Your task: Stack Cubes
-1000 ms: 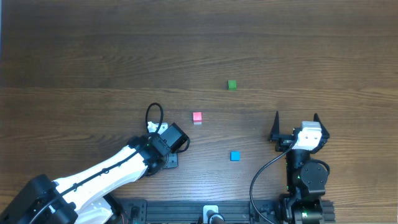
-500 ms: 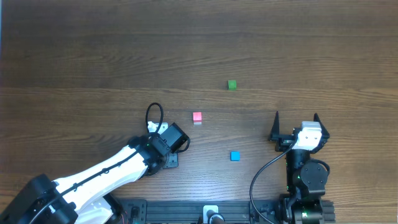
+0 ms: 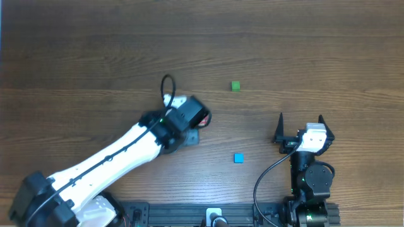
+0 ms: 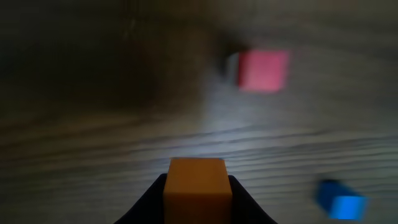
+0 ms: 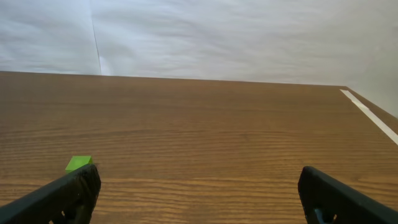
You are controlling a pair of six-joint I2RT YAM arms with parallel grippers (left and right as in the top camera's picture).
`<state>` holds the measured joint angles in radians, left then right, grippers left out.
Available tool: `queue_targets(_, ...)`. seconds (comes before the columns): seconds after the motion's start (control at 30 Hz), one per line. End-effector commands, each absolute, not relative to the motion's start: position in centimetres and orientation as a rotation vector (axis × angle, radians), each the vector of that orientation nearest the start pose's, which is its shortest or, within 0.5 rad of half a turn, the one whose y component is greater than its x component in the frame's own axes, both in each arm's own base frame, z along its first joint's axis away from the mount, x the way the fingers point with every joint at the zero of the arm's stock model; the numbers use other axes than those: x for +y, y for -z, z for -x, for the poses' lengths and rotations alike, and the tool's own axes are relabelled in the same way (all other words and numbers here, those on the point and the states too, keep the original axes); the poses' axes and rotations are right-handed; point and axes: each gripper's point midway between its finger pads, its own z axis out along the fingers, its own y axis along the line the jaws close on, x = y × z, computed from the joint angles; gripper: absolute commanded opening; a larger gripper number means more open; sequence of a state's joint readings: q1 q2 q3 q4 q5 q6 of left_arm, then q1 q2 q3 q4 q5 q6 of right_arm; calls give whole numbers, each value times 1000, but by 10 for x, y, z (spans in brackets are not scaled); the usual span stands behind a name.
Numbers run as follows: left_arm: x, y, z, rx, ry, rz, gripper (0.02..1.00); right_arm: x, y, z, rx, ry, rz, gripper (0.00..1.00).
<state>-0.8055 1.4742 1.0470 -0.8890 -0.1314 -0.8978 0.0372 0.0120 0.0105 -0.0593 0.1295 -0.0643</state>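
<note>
Left claw clamped on orange cube, arm stretched near pink cube; right claw apart, arm folded.

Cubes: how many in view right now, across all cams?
5. Orange cube clamped in the left pincer; pink cube on a whitish cube just ahead of it; blue cube lower centre of the top view; green cube farthest out. Two stacked so far.
</note>
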Motion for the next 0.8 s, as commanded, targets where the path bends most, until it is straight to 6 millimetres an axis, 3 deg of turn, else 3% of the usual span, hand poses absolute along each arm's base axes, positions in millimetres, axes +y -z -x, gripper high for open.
queue_targets(0.03,-227,-114,-256,2857,133,163,40,-12,-160,-246,1633,127,-9,993)
queue_targets(0.37,-256,-91,-280,2914,98,163,40,-12,-160,-246,1633,126,-10,993)
queue_targets(0.8,-250,-72,-287,2951,66,206,40,-12,-160,-246,1633,126,-10,991)
